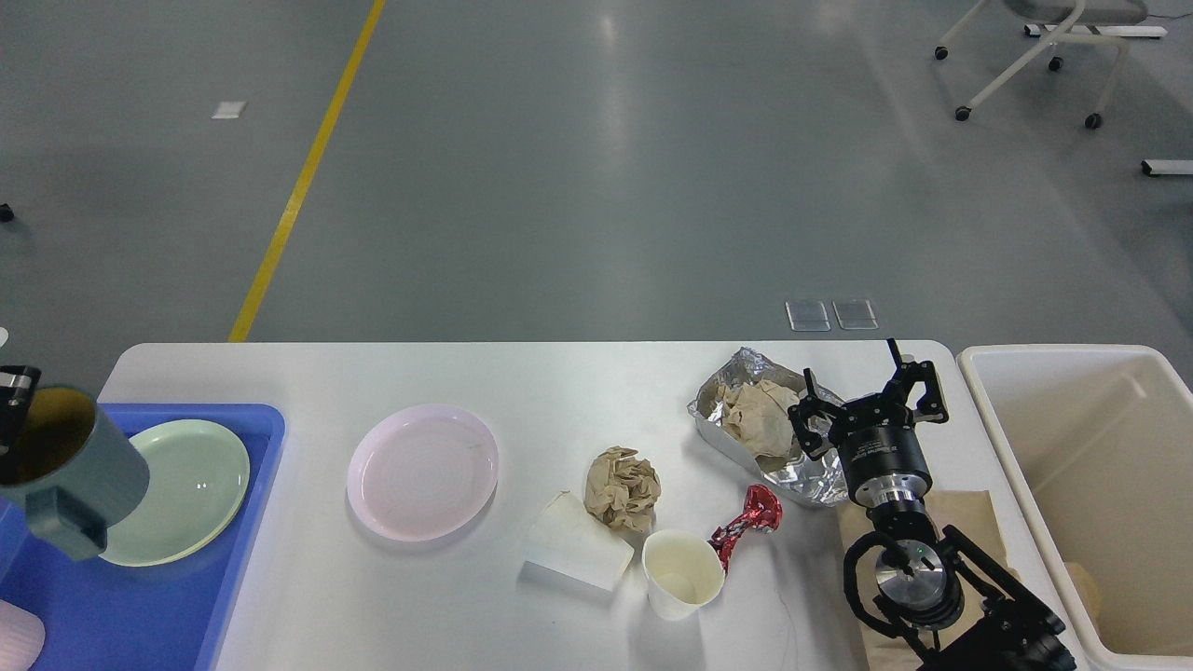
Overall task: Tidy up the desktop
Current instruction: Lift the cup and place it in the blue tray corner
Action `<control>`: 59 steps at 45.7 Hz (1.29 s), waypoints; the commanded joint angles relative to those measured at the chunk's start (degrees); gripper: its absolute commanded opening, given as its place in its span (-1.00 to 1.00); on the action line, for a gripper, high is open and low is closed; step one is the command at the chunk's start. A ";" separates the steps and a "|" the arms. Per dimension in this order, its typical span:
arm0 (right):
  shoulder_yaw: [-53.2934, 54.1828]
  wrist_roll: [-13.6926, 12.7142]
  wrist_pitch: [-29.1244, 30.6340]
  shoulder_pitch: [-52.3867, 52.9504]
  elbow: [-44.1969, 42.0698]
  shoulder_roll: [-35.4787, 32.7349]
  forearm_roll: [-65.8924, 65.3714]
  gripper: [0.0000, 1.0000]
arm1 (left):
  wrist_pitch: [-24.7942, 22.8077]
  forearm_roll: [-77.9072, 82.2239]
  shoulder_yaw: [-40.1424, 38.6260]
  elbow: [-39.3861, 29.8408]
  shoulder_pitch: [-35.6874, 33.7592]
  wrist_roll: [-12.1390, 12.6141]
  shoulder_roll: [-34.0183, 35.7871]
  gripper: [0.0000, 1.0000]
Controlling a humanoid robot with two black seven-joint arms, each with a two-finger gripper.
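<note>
**Right tool spread beside the foil tray; left tool mostly out of frame at the mug**

The right tool (pixel 869 403) stands at the far end of its arm with its fingers spread wide, nothing between them, just beside the crumpled foil tray (pixel 746 373) that holds a wad of brown paper (pixel 760 419). The arm comes up from the bottom right corner, its thick joints lying over a brown paper sheet (pixel 979 513) that they largely hide.

At the left edge only a sliver of the left tool (pixel 13 410) shows, against the rim of a grey-green mug (pixel 79 480) that sits tilted above the blue tray (pixel 140 606); whether it is pinching the mug or not I cannot tell (too much is cut off). A pale green plate (pixel 186 485) lies in the tray, partly covered by the mug.

Nearest on the white table (pixel 578 373): an upright paper cup (pixel 682 573), a folded white paper napkin, and a red wrapper (pixel 750 524) touching the upright cup. Just beyond lie a crumpled brown paper ball (pixel 623 486) and a pink plate (pixel 422 472).

The cream bin (pixel 1016 466) stands at the table's right end, cut off by the frame. The table fills the lower half of the view, the grey floor (pixel 596 186) beyond it.
</note>
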 commanded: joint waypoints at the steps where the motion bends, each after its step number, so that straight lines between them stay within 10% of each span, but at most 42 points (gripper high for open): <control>1: 0.00 0.00 0.00 -0.01 0.00 0.07 0.07 1.00 | 1.97 2.52 -7.26 4.09 12.20 -0.01 3.95 -0.99; 16: 0.00 0.00 0.00 -0.01 0.00 -0.02 0.08 1.00 | 14.02 4.46 -22.03 11.66 38.15 -1.06 3.43 -0.99; 59: 0.00 0.00 0.00 -0.01 0.00 0.07 -0.01 1.00 | 21.85 9.64 -26.08 12.45 49.67 -4.93 2.19 -0.97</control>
